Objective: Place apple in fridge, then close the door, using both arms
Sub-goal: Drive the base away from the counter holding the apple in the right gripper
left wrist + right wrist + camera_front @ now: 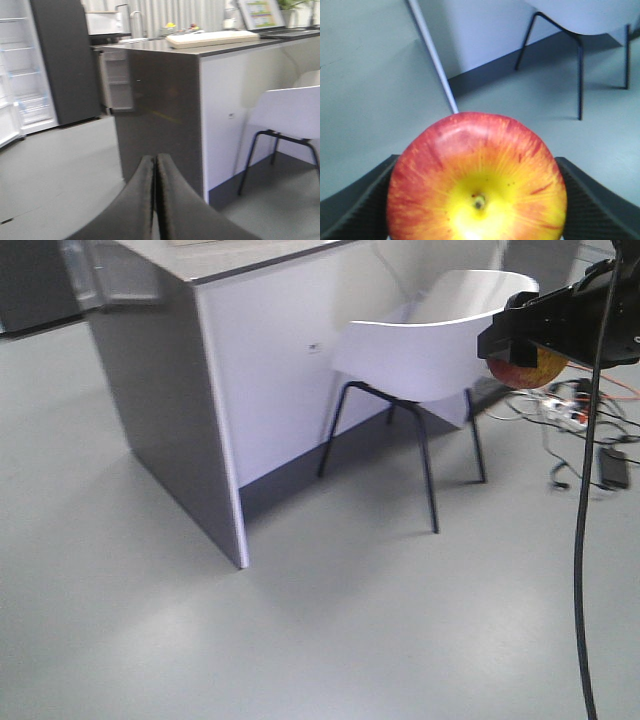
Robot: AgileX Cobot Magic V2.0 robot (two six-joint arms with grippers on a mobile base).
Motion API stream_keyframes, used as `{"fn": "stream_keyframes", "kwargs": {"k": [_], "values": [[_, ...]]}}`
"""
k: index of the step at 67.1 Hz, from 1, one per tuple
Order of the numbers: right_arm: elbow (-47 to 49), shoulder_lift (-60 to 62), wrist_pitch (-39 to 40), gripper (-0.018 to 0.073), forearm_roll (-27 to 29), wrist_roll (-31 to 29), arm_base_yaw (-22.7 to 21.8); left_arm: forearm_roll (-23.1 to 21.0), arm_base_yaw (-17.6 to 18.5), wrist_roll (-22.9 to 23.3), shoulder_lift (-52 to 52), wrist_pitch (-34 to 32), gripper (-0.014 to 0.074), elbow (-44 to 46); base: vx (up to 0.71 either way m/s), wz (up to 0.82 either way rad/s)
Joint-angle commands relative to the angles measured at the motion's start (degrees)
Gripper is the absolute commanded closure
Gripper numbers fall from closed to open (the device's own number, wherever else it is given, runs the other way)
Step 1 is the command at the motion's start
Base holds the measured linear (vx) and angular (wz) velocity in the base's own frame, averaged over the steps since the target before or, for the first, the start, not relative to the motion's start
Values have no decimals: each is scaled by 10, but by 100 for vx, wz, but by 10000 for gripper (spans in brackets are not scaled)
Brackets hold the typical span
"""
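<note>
The apple [477, 180], red with yellow streaks, fills the right wrist view, stem dimple facing the camera. My right gripper [477, 205] is shut on it, with a black finger [355, 205] on each side. In the front view the right gripper [525, 350] holds the apple [527, 370] in the air at the upper right, in front of a chair. My left gripper [154, 160] is shut and empty, pointing at the counter cabinet's corner. The fridge [60, 60] stands far left, dark grey, with its white shelved interior [20, 75] showing. Its door stands open at the far left.
A grey-sided counter cabinet [170, 410] with a white front stands ahead, the open fridge reflected in its glossy grey side. A white chair [430, 350] on black legs stands beside it. Cables [580, 420] lie on the floor at right. A black cable [580, 540] hangs in front.
</note>
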State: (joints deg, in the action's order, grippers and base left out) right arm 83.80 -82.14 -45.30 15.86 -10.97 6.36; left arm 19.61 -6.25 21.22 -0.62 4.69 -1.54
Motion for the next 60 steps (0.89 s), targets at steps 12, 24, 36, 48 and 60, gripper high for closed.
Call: {"fn": "stream_keyframes", "kwargs": {"k": [12,24,36,48,60], "values": [[18,20,39,458,7,-7,1,-1,2,1,-9,-38,604,-9,3,55],[18,20,39,458,7,-7,1,-1,2,1,-9,-38,604,-9,4,54],[18,20,39,458,7,-7,1,-1,2,1,-9,-38,604,-9,5,45],[18,20,39,458,7,-7,1,-1,2,1,-9,-38,604,-9,6,34],[18,20,39,458,7,-7,1,-1,2,1,-9,-38,604,-9,8,34]]}}
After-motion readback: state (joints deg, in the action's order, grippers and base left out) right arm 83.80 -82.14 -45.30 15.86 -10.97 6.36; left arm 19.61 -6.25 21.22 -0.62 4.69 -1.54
